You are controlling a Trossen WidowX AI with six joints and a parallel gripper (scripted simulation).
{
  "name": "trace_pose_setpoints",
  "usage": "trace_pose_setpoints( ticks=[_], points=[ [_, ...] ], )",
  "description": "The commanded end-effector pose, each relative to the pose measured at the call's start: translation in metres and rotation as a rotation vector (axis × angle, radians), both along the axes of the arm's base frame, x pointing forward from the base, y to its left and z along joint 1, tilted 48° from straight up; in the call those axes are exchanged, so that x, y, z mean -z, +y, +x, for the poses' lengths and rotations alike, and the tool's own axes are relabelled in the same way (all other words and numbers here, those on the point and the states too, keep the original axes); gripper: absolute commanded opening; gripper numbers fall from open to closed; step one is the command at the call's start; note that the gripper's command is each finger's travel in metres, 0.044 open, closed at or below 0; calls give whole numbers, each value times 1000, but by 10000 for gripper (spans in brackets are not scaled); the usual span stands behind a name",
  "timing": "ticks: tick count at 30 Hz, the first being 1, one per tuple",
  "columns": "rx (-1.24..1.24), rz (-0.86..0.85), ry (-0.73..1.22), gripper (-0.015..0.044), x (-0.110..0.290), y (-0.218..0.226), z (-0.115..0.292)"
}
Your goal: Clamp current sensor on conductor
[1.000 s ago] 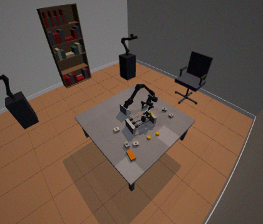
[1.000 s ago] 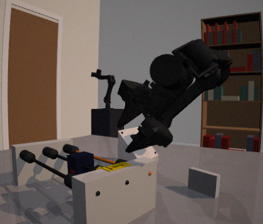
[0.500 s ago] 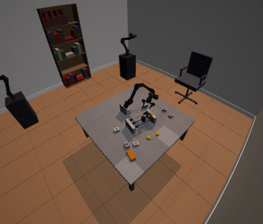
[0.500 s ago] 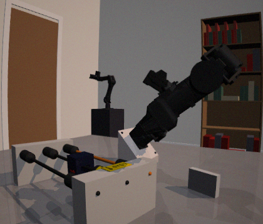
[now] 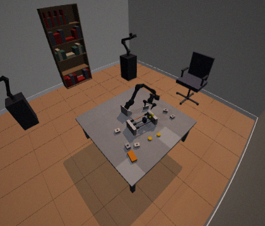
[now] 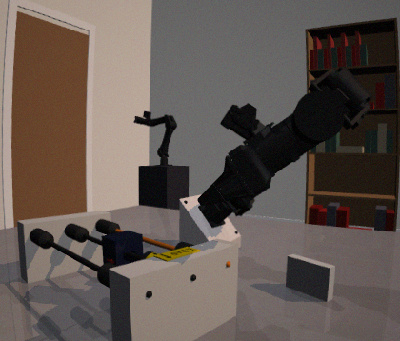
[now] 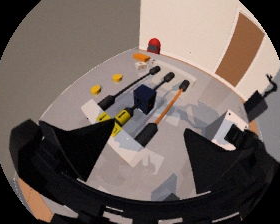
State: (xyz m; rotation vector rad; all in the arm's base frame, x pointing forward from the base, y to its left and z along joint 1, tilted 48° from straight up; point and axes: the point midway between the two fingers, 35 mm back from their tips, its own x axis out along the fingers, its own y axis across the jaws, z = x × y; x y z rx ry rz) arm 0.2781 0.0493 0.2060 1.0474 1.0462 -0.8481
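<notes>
A white fixture (image 5: 131, 126) (image 6: 173, 297) on the table holds three parallel conductors, two black and one orange. The dark blue sensor (image 5: 144, 120) (image 6: 122, 246) (image 7: 145, 96) sits on the middle black conductor (image 6: 75, 255) (image 7: 161, 84). It looks like a closed block; I cannot tell if it is latched. The yellow LOAD marker (image 5: 153, 116) (image 6: 173, 254) (image 7: 115, 119) lies at the fixture end farthest from the arm's base. My gripper (image 5: 149, 105) (image 7: 149, 127) is open and empty. It hangs above and behind the fixture, clear of the sensor. The sensor's arrow is too small to read.
Two yellow discs (image 5: 150, 138) (image 5: 158, 134), an orange block (image 5: 132, 156) and several small white blocks (image 5: 118, 130) lie around the fixture. A grey block (image 6: 310, 276) lies to its right. The arm's base (image 5: 125, 110) stands behind it. A chair (image 5: 194, 77) stands off the table.
</notes>
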Motion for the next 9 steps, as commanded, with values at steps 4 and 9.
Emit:
trace_pose_setpoints(
  ticks=[4, 9],
  points=[
    [-18, -1, 5, 440, 1, 0, 0],
    [-129, -7, 29, 440, 4, -1, 2]
  ],
)
